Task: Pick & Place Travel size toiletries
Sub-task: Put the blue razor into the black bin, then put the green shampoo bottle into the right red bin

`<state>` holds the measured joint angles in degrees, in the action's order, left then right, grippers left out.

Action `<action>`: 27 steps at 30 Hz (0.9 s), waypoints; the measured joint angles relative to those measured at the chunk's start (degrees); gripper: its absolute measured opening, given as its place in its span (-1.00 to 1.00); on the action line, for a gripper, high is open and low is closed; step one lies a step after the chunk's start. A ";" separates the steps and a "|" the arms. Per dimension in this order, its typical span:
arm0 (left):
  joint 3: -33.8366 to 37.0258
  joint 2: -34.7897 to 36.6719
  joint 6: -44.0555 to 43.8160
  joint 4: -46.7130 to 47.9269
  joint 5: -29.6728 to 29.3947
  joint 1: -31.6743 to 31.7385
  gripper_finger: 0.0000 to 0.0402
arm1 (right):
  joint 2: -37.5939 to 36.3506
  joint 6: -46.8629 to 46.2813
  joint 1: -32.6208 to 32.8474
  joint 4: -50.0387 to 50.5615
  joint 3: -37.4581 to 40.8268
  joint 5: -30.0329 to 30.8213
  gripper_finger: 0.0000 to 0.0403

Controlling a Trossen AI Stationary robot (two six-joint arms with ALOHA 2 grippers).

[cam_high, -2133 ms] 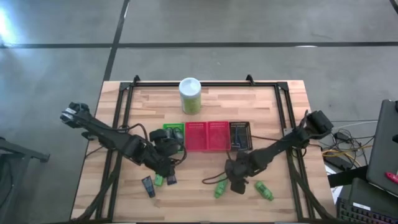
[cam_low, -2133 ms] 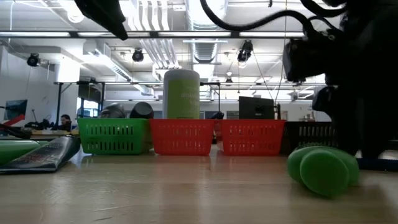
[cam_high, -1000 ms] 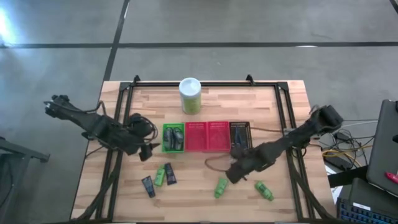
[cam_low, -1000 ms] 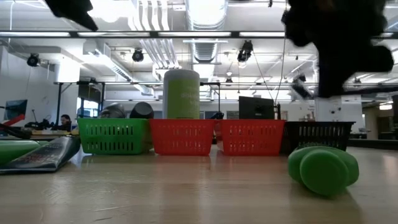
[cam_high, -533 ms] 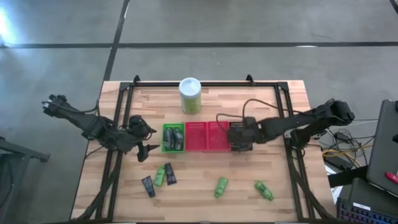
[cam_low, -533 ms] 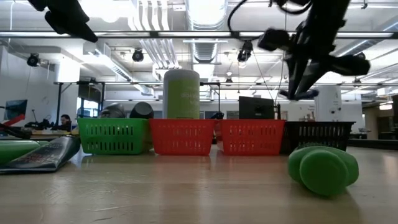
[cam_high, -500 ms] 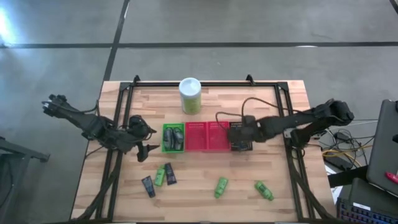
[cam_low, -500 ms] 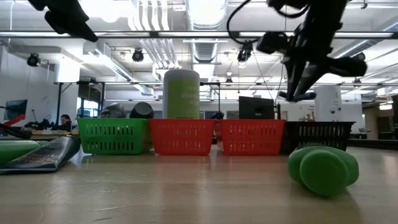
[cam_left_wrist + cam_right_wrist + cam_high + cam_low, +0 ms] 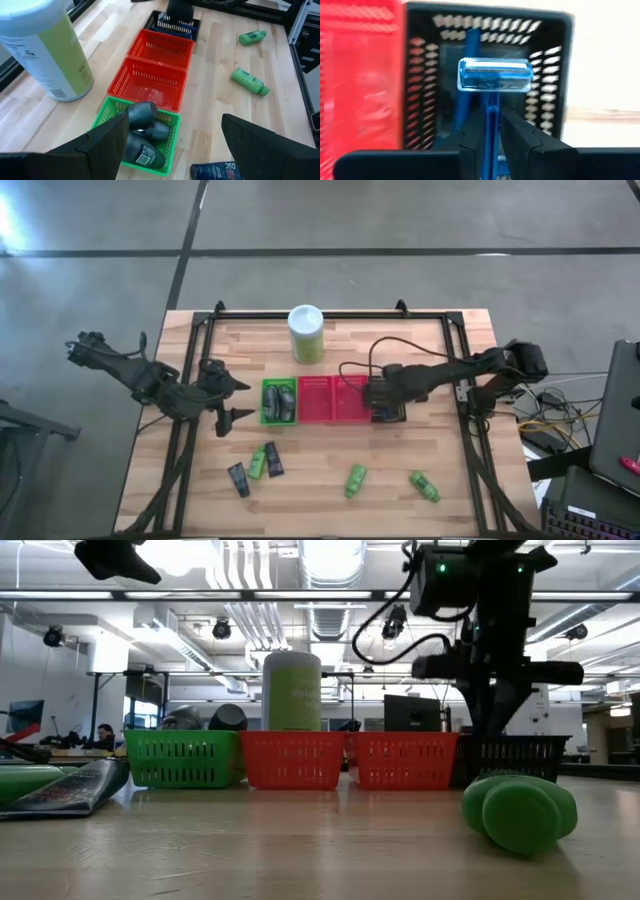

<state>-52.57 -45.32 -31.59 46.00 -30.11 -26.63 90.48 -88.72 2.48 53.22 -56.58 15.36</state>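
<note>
My right gripper [image 9: 383, 397] hangs over the dark mesh basket [image 9: 389, 399], shut on a thin blue razor [image 9: 493, 75]. Another blue razor [image 9: 466, 85] lies inside that basket. The green basket [image 9: 279, 402] holds several grey tubes [image 9: 144, 131]. On the near table lie two dark tubes [image 9: 238, 478], [image 9: 273, 461] and three green tubes [image 9: 257, 463], [image 9: 354, 480], [image 9: 424, 486]. My left gripper [image 9: 226, 400] stands open just left of the green basket, with nothing between its fingers. My right gripper pinches the razor's thin blue handle [image 9: 490, 126] between its two fingers [image 9: 518, 134]. The fingers point down from above and lie along the handle. The razor's head [image 9: 494, 75] sticks out past the fingertips, down into the dark basket's opening.
Two red baskets [image 9: 315, 399], [image 9: 350, 399] stand between the green and the dark one. A tall white-and-green canister [image 9: 306, 333] stands behind them. A dark metal frame [image 9: 196, 360] runs along the table's edges. One green tube [image 9: 520, 812] lies close to the low camera.
My right gripper has carried the razor from the table's near middle up and toward the far edge, to above the dark basket, and has tipped until its fingers point down into it. The tubes on the table lie where they were.
</note>
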 joint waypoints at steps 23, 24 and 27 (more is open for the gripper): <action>0.30 -0.07 -1.01 0.46 0.11 0.02 0.61 | -7.07 21.18 12.71 6.34 -9.86 -14.14 0.34; 0.32 -0.07 -1.02 0.48 0.14 0.02 0.61 | -7.07 20.00 15.21 6.37 -9.81 -15.15 0.35; 0.32 -0.07 -1.71 0.48 0.24 0.02 0.61 | -7.07 11.51 23.41 7.00 -9.23 -15.59 0.37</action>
<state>-52.25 -45.39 -33.30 46.48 -29.87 -26.61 83.41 -77.21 25.90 60.23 -65.81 -0.23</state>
